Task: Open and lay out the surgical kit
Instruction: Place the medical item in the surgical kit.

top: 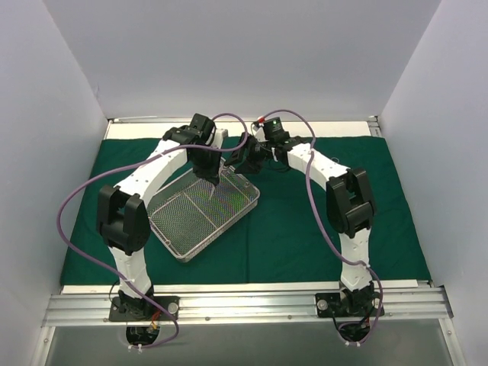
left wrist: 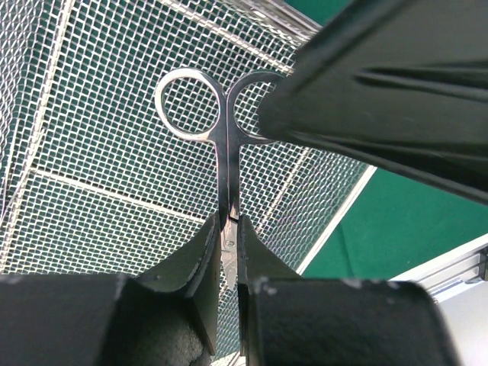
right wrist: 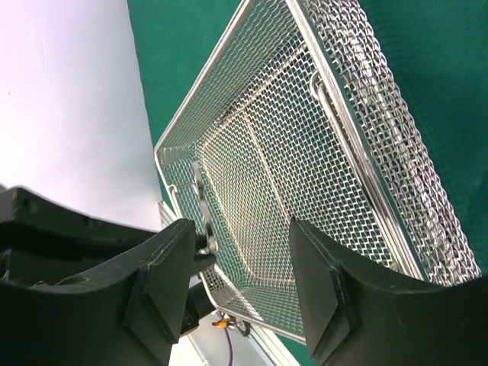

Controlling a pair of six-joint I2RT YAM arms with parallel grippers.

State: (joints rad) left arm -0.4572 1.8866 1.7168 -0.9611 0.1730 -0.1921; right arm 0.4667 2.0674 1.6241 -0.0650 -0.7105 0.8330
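Cloth (top: pixel 320 229) is spread under the tray (top: pixel 183 248); scissors (left wrist: pixel 225 152) are pinched over it by the left gripper (left wrist: pixel 231 229), the right gripper (right wrist: pixel 242 236) is spread; laying out is left.

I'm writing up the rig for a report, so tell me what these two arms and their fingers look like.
The left arm and right arm are alike: white tubular links, chunky black joints, black bases. A purple cable loops along each. The fingers are matte black and wedge-shaped. A small red light shows near the right wrist.
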